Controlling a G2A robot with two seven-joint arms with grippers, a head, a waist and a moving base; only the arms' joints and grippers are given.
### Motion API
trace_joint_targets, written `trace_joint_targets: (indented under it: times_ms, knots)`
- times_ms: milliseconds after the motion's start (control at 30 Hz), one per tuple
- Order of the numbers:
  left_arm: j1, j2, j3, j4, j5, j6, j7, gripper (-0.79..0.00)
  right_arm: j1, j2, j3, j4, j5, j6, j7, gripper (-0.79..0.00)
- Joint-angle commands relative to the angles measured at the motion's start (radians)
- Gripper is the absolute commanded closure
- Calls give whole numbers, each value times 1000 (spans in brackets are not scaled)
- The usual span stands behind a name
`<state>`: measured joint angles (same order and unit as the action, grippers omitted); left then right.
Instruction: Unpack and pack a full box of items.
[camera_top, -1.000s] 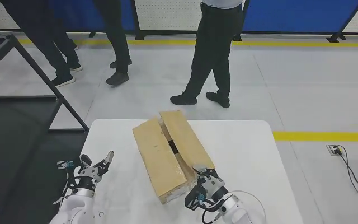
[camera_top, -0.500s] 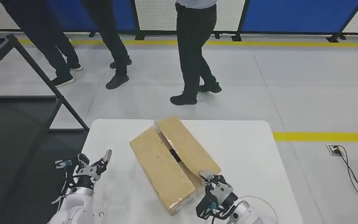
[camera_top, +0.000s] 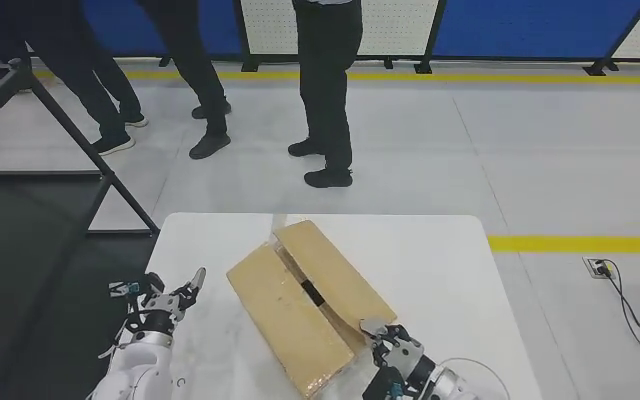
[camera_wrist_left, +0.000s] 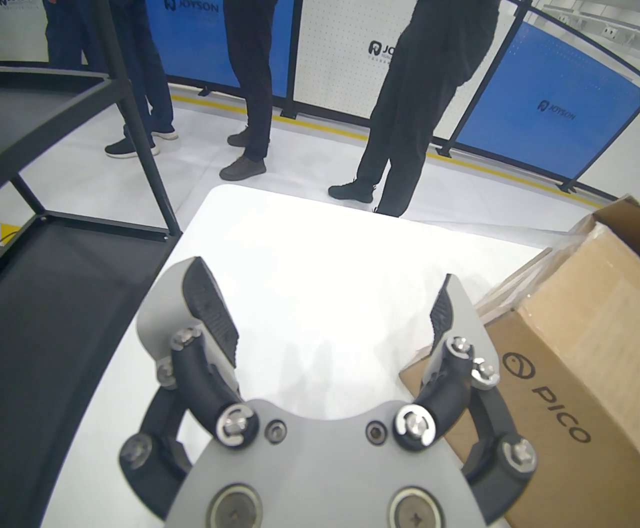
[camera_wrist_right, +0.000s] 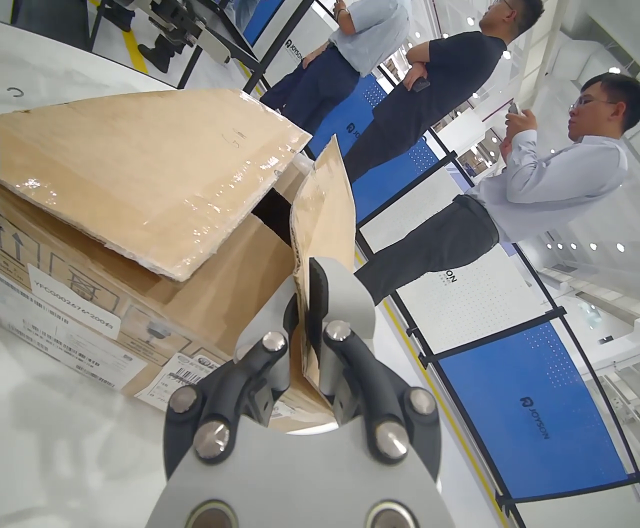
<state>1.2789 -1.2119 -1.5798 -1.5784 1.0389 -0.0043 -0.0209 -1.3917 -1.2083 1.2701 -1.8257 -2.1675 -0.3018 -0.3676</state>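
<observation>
— Cardboard box (camera_top: 305, 305): location?
— Diagonal on the white desk (camera_top: 440, 260), near the middle, between the two claws. Left flap (camera_wrist_right: 140, 160) lifted slightly, with clear tape (camera_wrist_right: 200, 215) across it.
— Right claw (camera_wrist_right: 302, 280): state?
— Closed on the near corner of the right flap (camera_wrist_right: 325, 200). Cardboard edge pinched between both pads (camera_wrist_right: 316, 285).
— Left claw (camera_wrist_left: 320, 295): state?
— Spread wide, nothing between the fingers (camera_wrist_left: 205, 300). Over bare desk, just beside the box's left side, apart from it.
— Markings?
— White barcode stickers (camera_wrist_right: 75, 320) and printed handling symbols (camera_wrist_right: 15, 245) on the end wall. Dark logo print (camera_wrist_left: 545, 395) on the left side wall. Text not transcribed.
</observation>
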Motion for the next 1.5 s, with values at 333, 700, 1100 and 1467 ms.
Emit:
trace_joint_targets:
  times_ms: [333, 700, 1100, 1467]
  knots:
    - [-70, -2, 44, 80, 67, -34, -5, -785, -20, 10, 11, -38, -9, -32, 38, -785]
    - [-138, -3, 90, 161, 153, -85, -5, -785, -91, 21, 64, -110, -10, -1, 72, -785]
    - [-127, 6, 96, 165, 197, -204, 3, -785, -214, 23, 131, -124, 47, 102, 218, -785]
    - [-63, 15, 75, 115, 188, -275, 10, -785, -143, -1, 70, -70, 100, 249, 394, -785]
